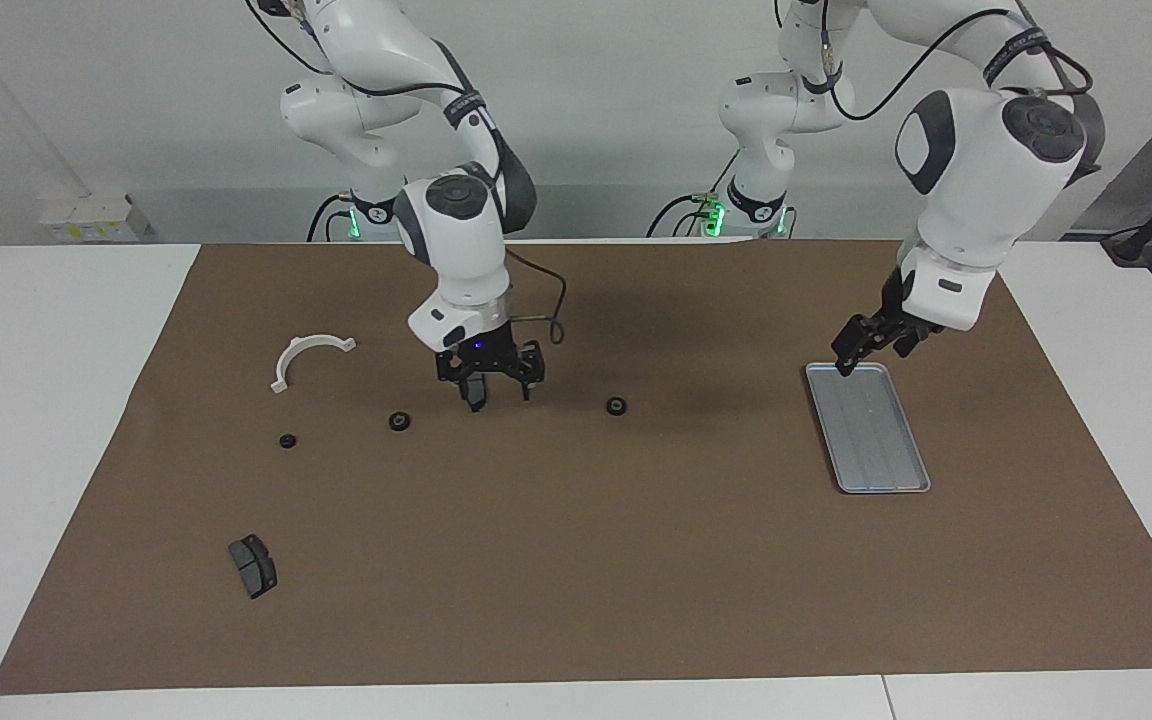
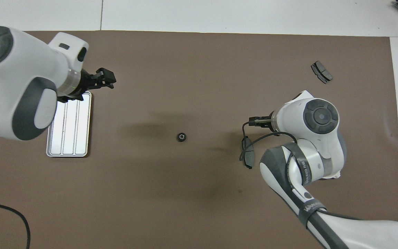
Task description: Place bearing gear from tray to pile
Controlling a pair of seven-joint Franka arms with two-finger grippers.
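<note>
The silver tray lies empty toward the left arm's end of the table, also in the overhead view. Three small black bearing gears lie on the mat: one mid-table, also seen from overhead, one and one near the pile. The pile is a white half-ring bracket, a brake pad and a second brake pad. My left gripper is open and empty over the tray's end farther from the robots. My right gripper is open over the first brake pad.
A brown mat covers the table, with white table edges around it. The right arm's cable hangs beside the brake pad. In the overhead view the right arm hides the bracket and two gears.
</note>
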